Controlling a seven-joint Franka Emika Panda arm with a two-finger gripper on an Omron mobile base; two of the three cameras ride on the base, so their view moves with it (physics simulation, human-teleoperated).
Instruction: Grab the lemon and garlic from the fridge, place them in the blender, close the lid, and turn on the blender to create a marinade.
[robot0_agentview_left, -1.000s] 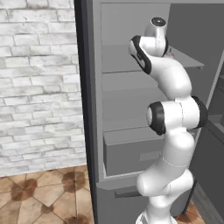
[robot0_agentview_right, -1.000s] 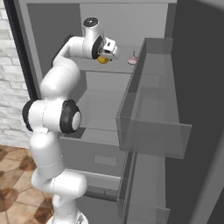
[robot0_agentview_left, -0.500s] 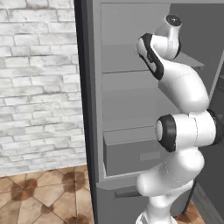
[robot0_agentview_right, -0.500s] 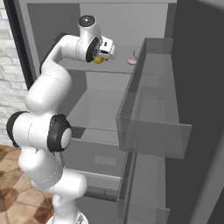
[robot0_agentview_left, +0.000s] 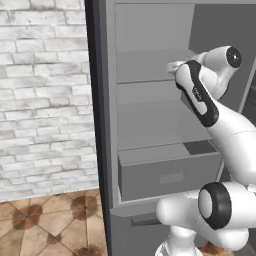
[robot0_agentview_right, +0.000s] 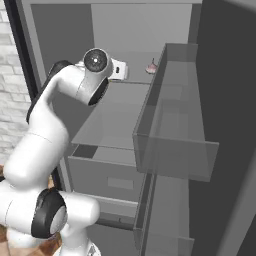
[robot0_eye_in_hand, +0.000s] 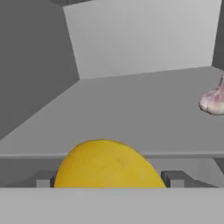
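Note:
The yellow lemon (robot0_eye_in_hand: 107, 164) fills the lower middle of the hand view, right at the front edge of an upper fridge shelf (robot0_eye_in_hand: 144, 109). My gripper (robot0_eye_in_hand: 109, 178) is open, one dark finger tip (robot0_eye_in_hand: 43, 178) on each side of the lemon and very near it. The pinkish garlic (robot0_eye_in_hand: 213, 101) lies further in on the same shelf, to the right; it also shows in the right base view as the garlic (robot0_agentview_right: 152, 66). My hand (robot0_agentview_right: 118, 70) reaches into the open fridge (robot0_agentview_left: 102, 125) at that shelf. The blender and its lid are out of view.
The fridge door stands open on the right, and its see-through door bin (robot0_agentview_right: 172, 135) juts out close beside my arm. A wide grey drawer (robot0_agentview_left: 167, 175) sits below the shelves. A white brick wall (robot0_agentview_left: 45, 95) is left of the fridge.
My arm has folded and the hand has come down to shelf level. The lemon, seen beside the hand before in the right base view, is now covered by it there.

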